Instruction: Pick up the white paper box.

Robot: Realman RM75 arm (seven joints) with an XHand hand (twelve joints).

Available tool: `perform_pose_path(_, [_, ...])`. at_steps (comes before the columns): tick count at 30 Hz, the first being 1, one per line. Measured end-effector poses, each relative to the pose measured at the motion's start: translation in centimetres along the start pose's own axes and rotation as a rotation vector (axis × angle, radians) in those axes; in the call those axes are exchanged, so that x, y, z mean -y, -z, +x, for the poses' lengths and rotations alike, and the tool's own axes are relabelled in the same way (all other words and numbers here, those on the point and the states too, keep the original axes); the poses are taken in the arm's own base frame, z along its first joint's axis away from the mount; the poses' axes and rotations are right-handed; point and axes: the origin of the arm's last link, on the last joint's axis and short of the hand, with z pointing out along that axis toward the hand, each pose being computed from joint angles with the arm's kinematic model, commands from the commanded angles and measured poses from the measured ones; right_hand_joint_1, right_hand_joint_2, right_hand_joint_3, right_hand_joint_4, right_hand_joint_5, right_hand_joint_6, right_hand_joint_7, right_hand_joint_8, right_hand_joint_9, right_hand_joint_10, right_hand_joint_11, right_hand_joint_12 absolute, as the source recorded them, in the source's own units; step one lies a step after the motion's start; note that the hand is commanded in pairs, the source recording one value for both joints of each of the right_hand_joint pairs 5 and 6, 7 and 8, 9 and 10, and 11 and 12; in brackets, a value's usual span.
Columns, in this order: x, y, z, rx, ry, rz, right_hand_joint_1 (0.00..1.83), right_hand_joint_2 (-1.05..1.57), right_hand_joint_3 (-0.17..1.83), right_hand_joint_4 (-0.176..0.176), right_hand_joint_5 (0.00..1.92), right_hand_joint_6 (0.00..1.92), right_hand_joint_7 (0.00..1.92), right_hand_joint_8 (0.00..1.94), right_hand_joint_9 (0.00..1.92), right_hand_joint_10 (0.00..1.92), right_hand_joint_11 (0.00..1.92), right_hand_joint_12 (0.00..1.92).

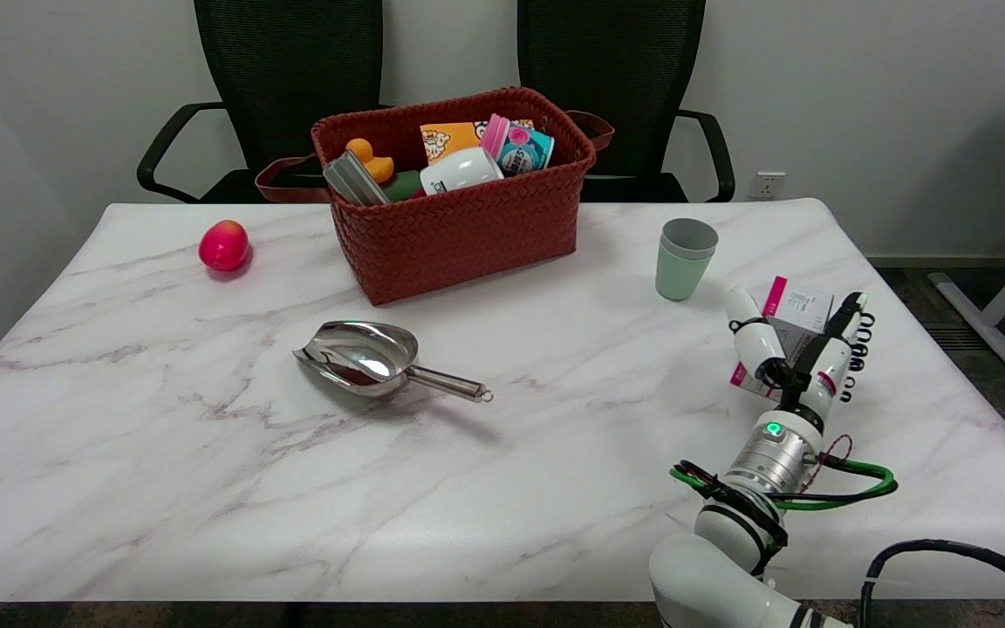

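One right hand (803,349) near the table's (162,436) right edge, fingers either side of the white paper box (795,316). Box tilted; whether it's off the surface, can't tell.

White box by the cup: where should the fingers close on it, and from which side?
Grip the box across its two broad faces, coming from the near side, where the right hand already is. It looks tilted up with fingers on its left and right sides, so that span seems to fit. Whether it is held cannot be told.
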Motion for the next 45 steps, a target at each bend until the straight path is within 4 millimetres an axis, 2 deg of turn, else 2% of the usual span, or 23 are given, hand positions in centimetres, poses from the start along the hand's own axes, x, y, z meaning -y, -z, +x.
perform_pose_path(45, [-2.4, -0.7, -1.3, 0.046, -0.051, -0.097, 0.77, 0.96, -0.17, 0.0, 0.0, 0.0, 0.0, 0.0, 0.0, 0.0, 0.03, 0.03])
